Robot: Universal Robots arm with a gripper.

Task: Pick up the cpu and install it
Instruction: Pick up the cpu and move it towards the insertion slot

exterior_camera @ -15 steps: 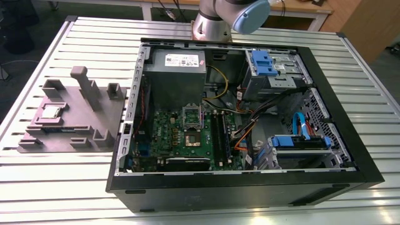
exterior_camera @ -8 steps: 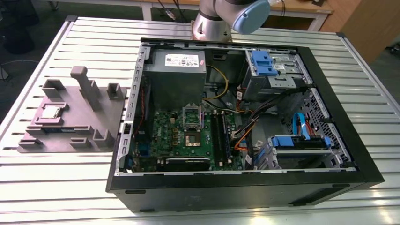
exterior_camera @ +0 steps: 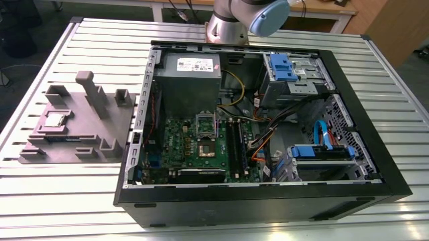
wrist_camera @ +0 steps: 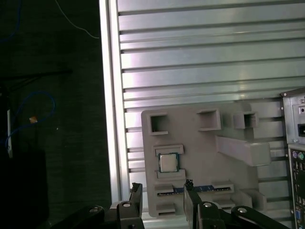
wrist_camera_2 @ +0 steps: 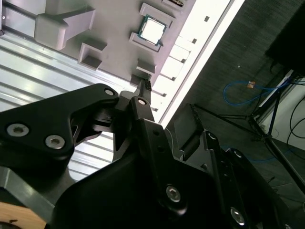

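The cpu (exterior_camera: 55, 119) is a small silver square lying flat in a recess of the grey fixture block (exterior_camera: 100, 125), on the exterior view's left beside the computer case. Both wrist views look down on the cpu (wrist_camera: 168, 162) (wrist_camera_2: 152, 30) from well above. My gripper (wrist_camera: 162, 191) is open, its two black fingertips spread apart with nothing between them, hovering high over the fixture's edge near the cpu. The dark socket (exterior_camera: 206, 148) sits on the green motherboard inside the case, with a metal frame just behind it.
The open black case (exterior_camera: 375, 150) holds a grey power supply (exterior_camera: 190, 75), blue drive brackets (exterior_camera: 285, 68) and cables (exterior_camera: 268, 130). The fixture has several raised posts (exterior_camera: 90, 88). The slatted metal table (wrist_camera: 200, 57) ends at an edge (wrist_camera: 108, 95) close to the fixture.
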